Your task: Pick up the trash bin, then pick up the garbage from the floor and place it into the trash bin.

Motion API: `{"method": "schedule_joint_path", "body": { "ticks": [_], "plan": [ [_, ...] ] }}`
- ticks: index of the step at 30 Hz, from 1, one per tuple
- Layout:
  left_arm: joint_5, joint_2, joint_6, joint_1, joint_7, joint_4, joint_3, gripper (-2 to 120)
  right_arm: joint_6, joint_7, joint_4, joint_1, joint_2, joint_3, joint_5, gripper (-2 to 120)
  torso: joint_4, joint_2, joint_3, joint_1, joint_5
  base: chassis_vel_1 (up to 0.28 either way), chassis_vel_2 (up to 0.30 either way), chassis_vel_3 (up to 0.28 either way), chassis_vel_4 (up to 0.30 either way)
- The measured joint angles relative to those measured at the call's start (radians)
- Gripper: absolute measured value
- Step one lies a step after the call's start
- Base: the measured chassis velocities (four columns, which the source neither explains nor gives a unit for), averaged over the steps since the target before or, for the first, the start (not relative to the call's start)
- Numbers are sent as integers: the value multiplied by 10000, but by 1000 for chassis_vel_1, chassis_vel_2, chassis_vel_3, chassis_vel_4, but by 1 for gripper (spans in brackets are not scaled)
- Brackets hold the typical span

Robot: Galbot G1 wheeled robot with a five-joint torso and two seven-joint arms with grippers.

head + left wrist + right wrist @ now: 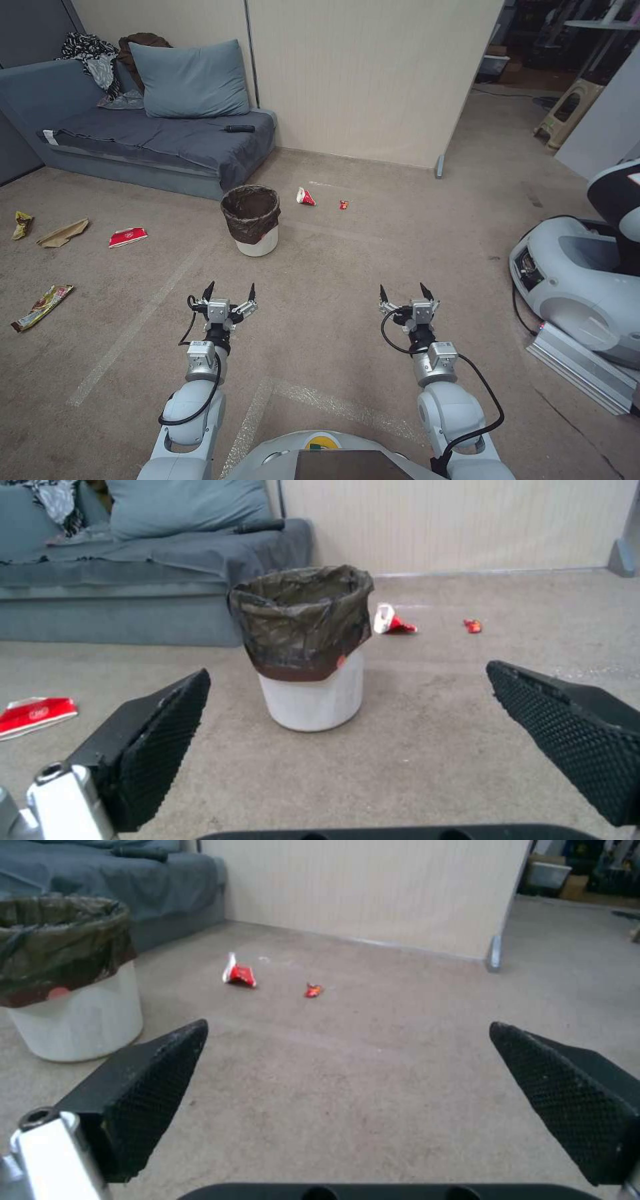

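Beige carpet floor (347, 267) all over, with faint pale tape lines across it. Blue-grey sofa (133, 143) sits far left against a cream panel wall (360, 73), with a big blue pillow (190, 80), some rumpled clothes (100, 60) and a black remote (239, 129) on it. Past the wall's right end there's a darker room with shelves and a plastic stool (567, 110).

The floor (347, 267) between the grippers and the bin (251, 220) is bare, so the way forward is free. Behind the bin the sofa (133, 143) blocks that side. On the right a white machine (580, 280) narrows the room.
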Motion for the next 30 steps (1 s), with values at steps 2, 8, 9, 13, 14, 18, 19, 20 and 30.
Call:
{"method": "schedule_joint_path", "body": {
  "ticks": [2,8,9,13,14,18,19,20,30],
  "plan": [
    [0,0,0,0,0,0,0,100,0,0,0,0,0,0,0,100,0,0,0,0,0,0,0,0,0],
    [0,0,0,0,0,0,0,100,0,0,0,0,0,0,0,100,0,0,0,0,0,0,0,0,0],
    [0,0,0,0,0,0,0,100,0,0,0,0,0,0,0,100,0,0,0,0,0,0,0,0,0],
    [0,0,0,0,0,0,0,100,0,0,0,0,0,0,0,100,0,0,0,0,0,0,0,0,0],
    [0,0,1,0,0,0,0,100,0,0,0,0,0,0,0,100,0,0,0,0,0,0,0,0,0],
    [-37,131,279,-22,-189,-221,-29,100,97,83,49,-31,65,29,-114,100,1,0,1,0,-3,0,0,0,0],
    [-37,131,279,-22,-189,-221,-29,100,97,83,49,-31,65,29,-114,100,1,0,1,0,-3,0,0,0,0],
    [-35,136,257,-32,-182,-231,-67,100,252,205,140,-86,158,88,-283,100,-1,0,-1,0,6,0,0,0,0],
    [-478,841,2050,-169,-1321,-1409,-175,100,1883,1481,1002,-472,1112,578,-1690,100,2,0,0,0,1,0,0,0,0]
  ]
}}
